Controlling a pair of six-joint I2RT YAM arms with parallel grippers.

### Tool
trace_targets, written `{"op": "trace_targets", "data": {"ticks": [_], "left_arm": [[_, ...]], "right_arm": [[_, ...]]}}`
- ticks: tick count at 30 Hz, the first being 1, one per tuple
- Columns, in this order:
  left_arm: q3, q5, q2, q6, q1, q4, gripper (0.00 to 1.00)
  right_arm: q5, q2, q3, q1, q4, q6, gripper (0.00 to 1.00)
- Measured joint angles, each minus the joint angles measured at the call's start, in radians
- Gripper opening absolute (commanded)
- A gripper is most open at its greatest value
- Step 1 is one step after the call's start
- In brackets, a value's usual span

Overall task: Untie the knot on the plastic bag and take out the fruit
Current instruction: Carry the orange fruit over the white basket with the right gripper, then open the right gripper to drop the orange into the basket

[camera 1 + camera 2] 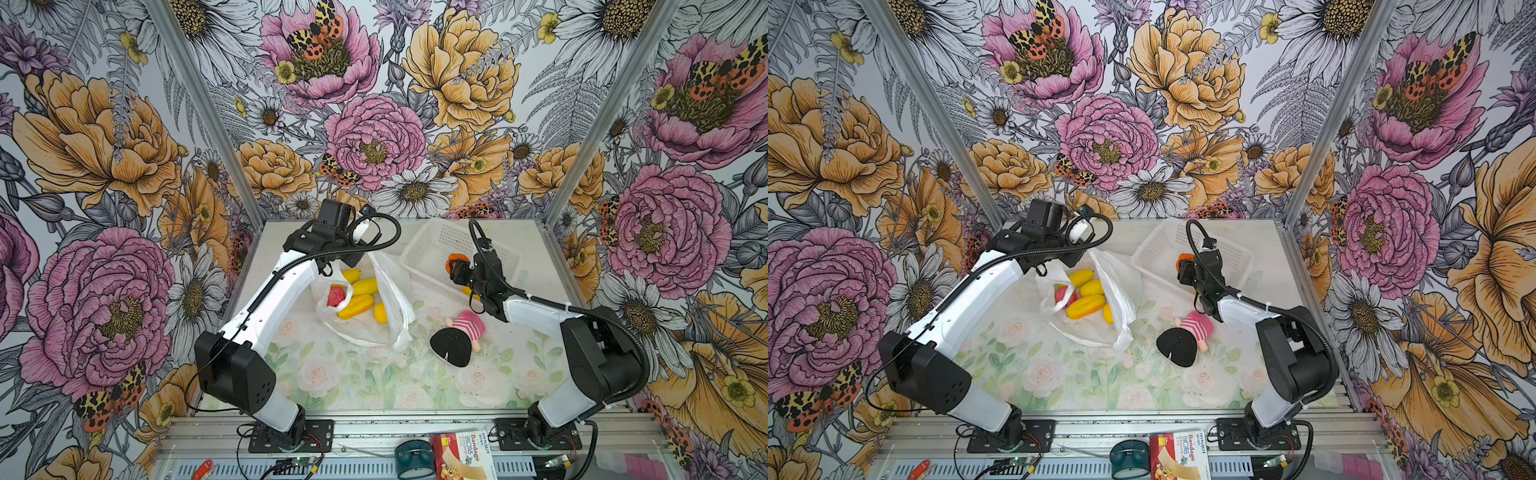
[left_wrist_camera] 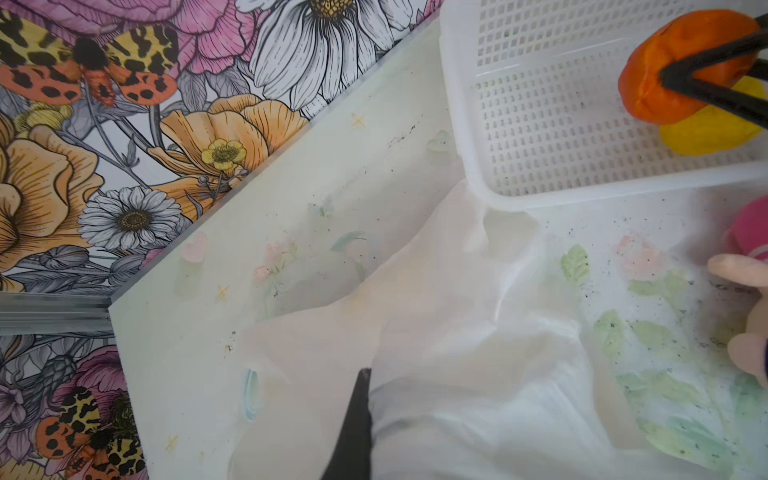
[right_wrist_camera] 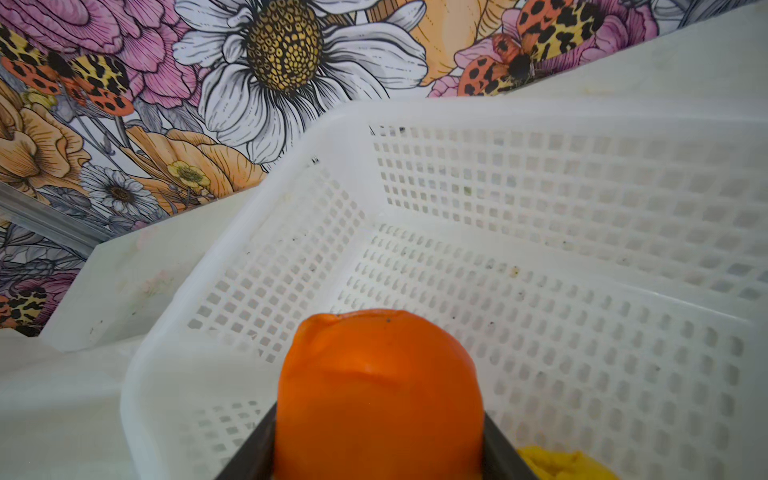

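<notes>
A thin white plastic bag (image 1: pixel 395 291) lies open on the flowered table (image 1: pixel 374 382), left of centre and just beside a white basket (image 1: pixel 432 241). In both top views four yellow fruits (image 1: pixel 356 306) and a pink-red fruit (image 1: pixel 336 296) show inside it. The left wrist view shows only cloudy bag film and none of that fruit. There the left gripper (image 2: pixel 365 390) is pressed together on a fold of the bag, with one dark finger showing. The right gripper (image 3: pixel 378 440) pinches an orange fruit (image 3: pixel 378 386) above the basket floor. Both wrist views also show a lone yellow fruit (image 2: pixel 706 129) in the basket beneath it, which is mostly hidden from the top. A doll (image 1: pixel 461 332) in pink stripes lies near the bag, apart from it.
</notes>
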Motion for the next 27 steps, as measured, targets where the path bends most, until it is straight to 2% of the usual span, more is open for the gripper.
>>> {"op": "trace_targets", "data": {"ticks": [5,8,14,20,23,27], "left_arm": [[-0.029,-0.043,-0.019,0.031,-0.008,0.0,0.0],[-0.037,-0.068,-0.045,0.044,-0.016,0.0,0.0],[-0.037,-0.076,-0.063,0.049,-0.01,0.002,0.0],[-0.037,-0.076,-0.063,0.049,-0.005,0.001,0.0],[-0.037,-0.076,-0.063,0.049,-0.004,0.002,0.0],[-0.037,-0.076,-0.063,0.049,-0.004,0.002,0.0]], "right_arm": [[-0.017,0.061,0.034,-0.014,-0.011,0.0,0.35],[-0.022,0.095,0.055,-0.017,-0.015,0.0,0.42],[-0.026,0.118,0.069,-0.017,-0.015,0.0,0.71],[-0.023,0.096,0.064,-0.017,-0.014,-0.002,0.89],[-0.019,0.063,0.043,-0.017,-0.014,0.0,0.94],[-0.016,-0.009,-0.009,-0.017,-0.006,0.0,0.93]]}}
